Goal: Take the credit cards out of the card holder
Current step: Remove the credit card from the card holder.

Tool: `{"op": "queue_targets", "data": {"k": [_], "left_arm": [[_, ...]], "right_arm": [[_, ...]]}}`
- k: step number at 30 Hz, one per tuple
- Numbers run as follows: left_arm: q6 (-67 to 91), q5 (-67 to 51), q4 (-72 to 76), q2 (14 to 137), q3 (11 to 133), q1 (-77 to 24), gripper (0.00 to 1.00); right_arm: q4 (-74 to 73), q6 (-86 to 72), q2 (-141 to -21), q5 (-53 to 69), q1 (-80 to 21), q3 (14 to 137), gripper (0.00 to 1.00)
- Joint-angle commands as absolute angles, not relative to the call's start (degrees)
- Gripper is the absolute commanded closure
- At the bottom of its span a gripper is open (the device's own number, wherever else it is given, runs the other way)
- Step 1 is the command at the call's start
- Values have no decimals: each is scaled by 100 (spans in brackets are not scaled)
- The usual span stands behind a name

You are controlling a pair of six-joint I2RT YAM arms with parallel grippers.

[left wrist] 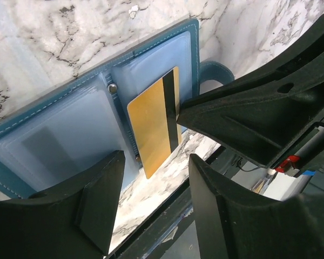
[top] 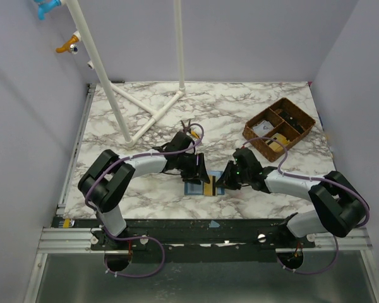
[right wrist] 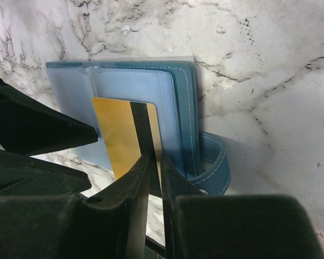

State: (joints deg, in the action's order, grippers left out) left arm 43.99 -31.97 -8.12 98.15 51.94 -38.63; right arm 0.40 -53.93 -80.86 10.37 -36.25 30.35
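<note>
Pinching with right gripper (right wrist: 155, 159): fingers pressed close together on the black-stripe edge of gold card (right wrist: 119, 135), nipped between the pads. Reads as a grip for drawing the card straight back out of its sleeve. Just ahead of those fingertips, half out of a clear pocket: card holder (right wrist: 175, 97), spread open and flat on marble table (right wrist: 259, 65), closure strap (right wrist: 216, 162) curling up just right of the fingertips. Facing tip to tip from the other side: left gripper (left wrist: 156, 162), fingers spread, straddling the card's free end, one finger over the holder's other page. Probably closing there to grip the card. Actual contact with the page hard to tell. More clear sleeves stacked under the card, contents unclear. Well beyond the right fingers: brown tray (top: 279, 128), possible drop spot.
</note>
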Motion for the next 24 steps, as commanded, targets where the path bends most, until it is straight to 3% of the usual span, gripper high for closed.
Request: {"op": "queue_targets", "data": {"k": [1, 16, 21, 24], "left_arm": [[4279, -3107, -910, 9984, 5341, -3946, 49], [4653, -3383, -486, 9983, 5230, -3991, 70], [4680, -3418, -468, 9999, 5256, -3995, 83], [4685, -3453, -453, 10030, 5257, -3992, 99]], "right_arm": [[73, -5362, -8277, 913, -3589, 2891, 83], [273, -5406, -8341, 1042, -3595, 2835, 84], [229, -5429, -8290, 1008, -3595, 2818, 85], [178, -5428, -8242, 970, -3595, 2833, 85]]}}
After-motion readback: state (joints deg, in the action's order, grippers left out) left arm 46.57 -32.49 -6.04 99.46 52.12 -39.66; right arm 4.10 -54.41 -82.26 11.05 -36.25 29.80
